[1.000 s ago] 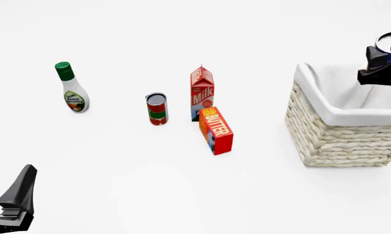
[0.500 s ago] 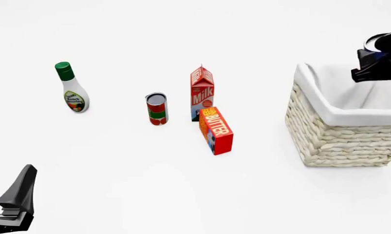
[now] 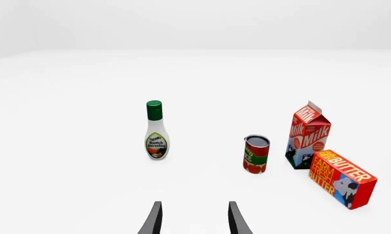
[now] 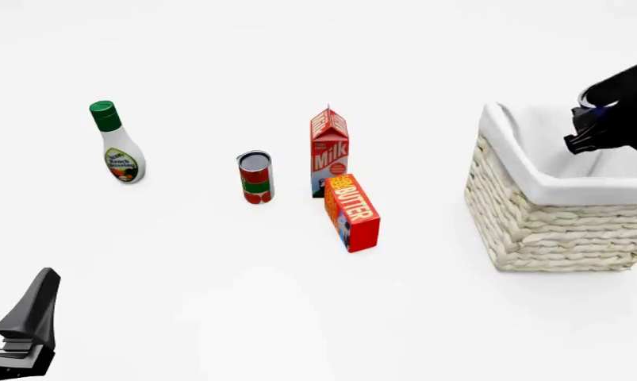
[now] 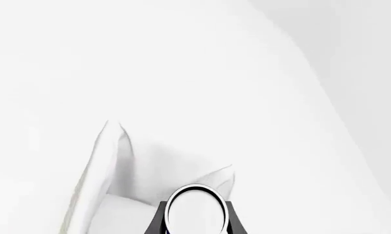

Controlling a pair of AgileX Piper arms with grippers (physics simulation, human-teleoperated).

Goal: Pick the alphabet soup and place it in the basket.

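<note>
Silver-white metal is what I read first in the right wrist view: the round top of the alphabet soup (image 5: 195, 209) sits low in the middle of that frame, pinched between the two dark fingers (image 5: 155, 223) of my right gripper (image 5: 195, 222), which are closed against its sides. In the front view the same gripper (image 4: 583, 131) hangs at the right edge of the frame, above the open mouth of the basket (image 4: 556, 230); only a sliver of the can's rim (image 4: 587, 98) shows past the arm, and I cannot see its label.

I judge the can as rigid and fairly dense for its size, with smooth curved walls that could slip or twist if the squeeze is off-centre. It will not crush or deform, so a firm grip across the middle of the cylinder is the right hold, and that appears to be how I have it. A short drop onto the white cloth lining (image 5: 98, 165) should do it no harm.

My left gripper (image 3: 194, 219) rests at the lower left of the front view, its fingers apart with nothing between them. Ahead of it stand the ranch dressing bottle (image 3: 156, 131), the red and green can (image 3: 255, 154), the milk carton (image 3: 309, 136) and the butter box (image 3: 343, 178), none of them touched.
</note>
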